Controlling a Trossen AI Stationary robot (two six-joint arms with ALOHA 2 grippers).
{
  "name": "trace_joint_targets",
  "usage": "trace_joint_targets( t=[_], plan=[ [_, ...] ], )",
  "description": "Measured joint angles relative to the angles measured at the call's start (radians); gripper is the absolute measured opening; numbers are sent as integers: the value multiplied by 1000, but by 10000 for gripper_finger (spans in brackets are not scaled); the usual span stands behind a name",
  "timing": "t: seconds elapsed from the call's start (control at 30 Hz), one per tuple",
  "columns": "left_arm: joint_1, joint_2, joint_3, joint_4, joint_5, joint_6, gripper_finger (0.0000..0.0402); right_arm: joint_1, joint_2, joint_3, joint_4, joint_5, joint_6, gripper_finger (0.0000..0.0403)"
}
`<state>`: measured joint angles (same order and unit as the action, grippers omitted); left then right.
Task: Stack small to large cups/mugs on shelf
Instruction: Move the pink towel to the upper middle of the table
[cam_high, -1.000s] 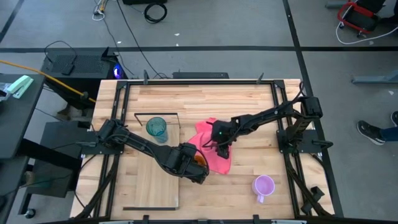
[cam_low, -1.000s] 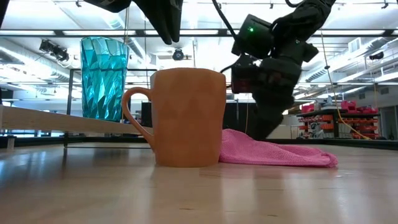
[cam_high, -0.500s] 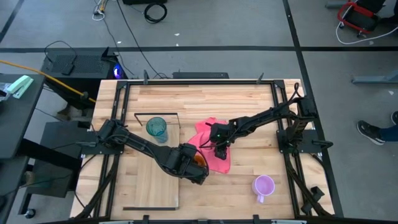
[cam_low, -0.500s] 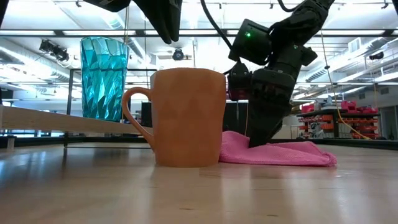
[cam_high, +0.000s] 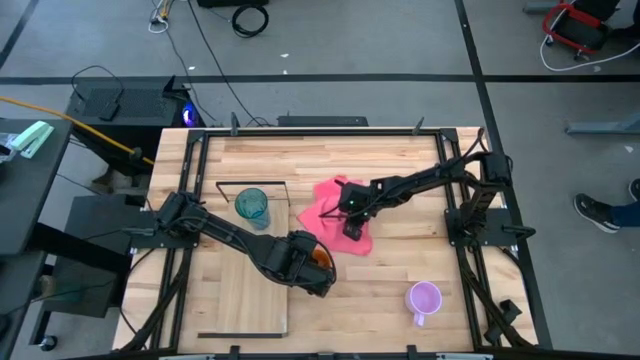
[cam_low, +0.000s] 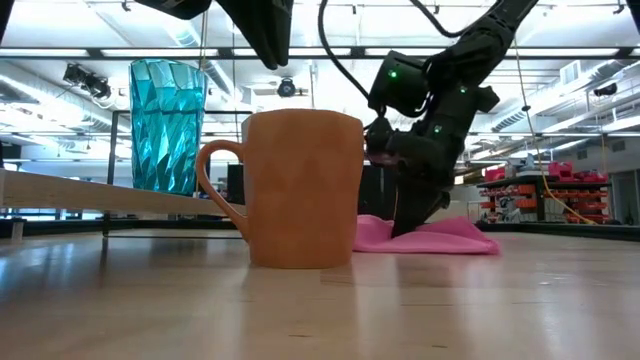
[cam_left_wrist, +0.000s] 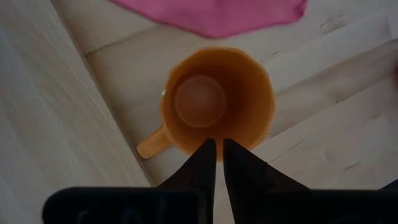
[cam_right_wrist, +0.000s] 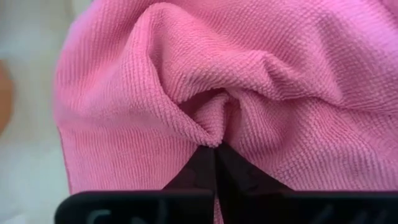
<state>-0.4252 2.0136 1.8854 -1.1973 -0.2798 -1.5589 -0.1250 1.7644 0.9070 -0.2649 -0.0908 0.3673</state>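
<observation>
Currently the shelf lies flat on the table's left half, my landmark. The teal tumbler stands at its wire-frame end. Just off its right edge sits the orange mug, my left gripper above it, fingers pressed together, holding nothing. Beyond the mug, my right gripper pinches the pink cloth. The lilac mug is well right.

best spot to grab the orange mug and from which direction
Grip the orange mug by its rim wall, coming straight down from above. It stands upright and open-topped on the table beside the shelf, so one finger can go inside, one outside. Choose the side away from the handle. The left gripper hovers over it.
</observation>
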Motion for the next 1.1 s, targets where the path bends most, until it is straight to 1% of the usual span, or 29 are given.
trace_joint_targets(
  t=[0.17, 0.33, 0.5, 0.6, 0.67, 0.8, 0.87, 0.97, 1.1],
  plan=[
    [0, 0, 0, -4, 0, 1, 38, -61, -16, 28, -3, 27, -1, 4],
    [0, 0, 0, -4, 0, 11, 43, -157, -18, 98, -13, 30, 0, 3],
    [0, 0, 0, -6, -1, 11, 38, -256, -18, 161, -43, 38, -8, 2],
    [0, 0, 0, -6, 0, 11, 34, -305, -18, 167, -49, 38, -13, 2],
    [0, 0, 0, -6, -1, 11, 32, -332, -18, 167, -82, 34, -26, 2],
    [0, 0, 0, -8, -1, 20, 34, -355, -10, 162, -153, 26, -67, 4],
    [0, 0, 0, -8, -1, 26, 37, -355, -10, 154, -148, 16, -87, 10],
    [0, 0, 0, -9, -1, 27, 41, -354, -10, 153, -144, -5, -83, 25],
    [0, 0, 0, -10, -1, 27, 38, -343, -10, 153, -110, -7, -63, 53]
  ],
)
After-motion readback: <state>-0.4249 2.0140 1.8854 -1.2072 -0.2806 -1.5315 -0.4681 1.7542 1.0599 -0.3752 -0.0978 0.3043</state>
